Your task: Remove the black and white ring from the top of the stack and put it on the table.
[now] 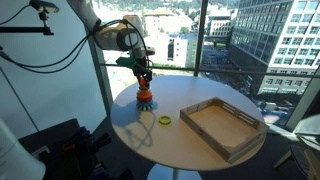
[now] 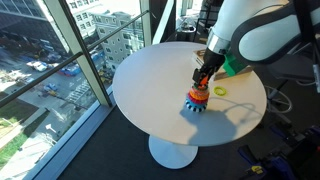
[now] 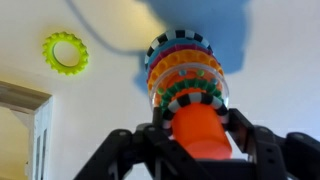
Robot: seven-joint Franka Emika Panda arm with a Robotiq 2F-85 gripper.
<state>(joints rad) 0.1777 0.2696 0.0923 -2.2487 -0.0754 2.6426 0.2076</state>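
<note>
The stack of coloured toy rings stands on the round white table, seen in both exterior views. The black and white ring is its topmost ring, around an orange centre peg. My gripper is lowered over the top of the stack, with one finger pressed against each side of the black and white ring. The ring still sits on the stack. In the exterior views the gripper hides the ring.
A yellow-green ring lies flat on the table beside the stack, also in the exterior views. A rectangular wooden tray sits on the far side of the table. Large windows stand close behind the table.
</note>
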